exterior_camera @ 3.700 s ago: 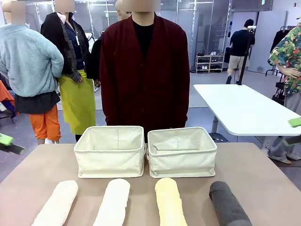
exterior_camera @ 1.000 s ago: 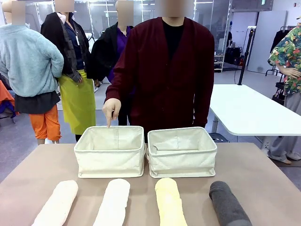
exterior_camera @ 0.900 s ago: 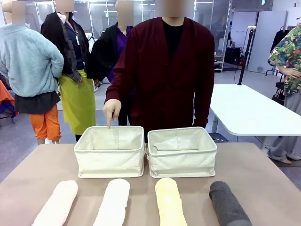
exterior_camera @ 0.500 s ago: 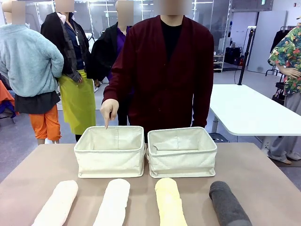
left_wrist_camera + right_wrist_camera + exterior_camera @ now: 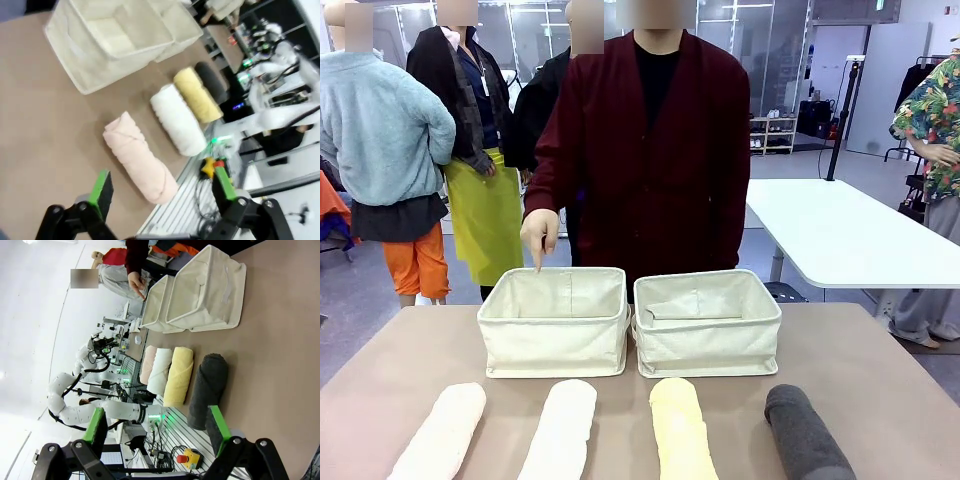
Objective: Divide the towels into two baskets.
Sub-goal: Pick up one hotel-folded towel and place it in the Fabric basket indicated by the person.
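On the desk (image 5: 880,360), towels (image 5: 560,430) laid in a row for easy picking. Over the left basket (image 5: 555,345), a pointing hand (image 5: 538,230), likely to mark the target. Left pincer (image 5: 162,187) and right pincer (image 5: 156,424) wide, empty.

Left basket (image 5: 555,342) and right basket (image 5: 708,347) stand just beside each other mid-table (image 5: 880,380), both holding no towels. Near edge, left to right, each apart: pinkish-beige towel (image 5: 442,435), white towel (image 5: 561,430), pale yellow towel (image 5: 680,430), dark grey towel (image 5: 803,432). Person's hand (image 5: 539,232) points index finger down over the left basket's far rim.
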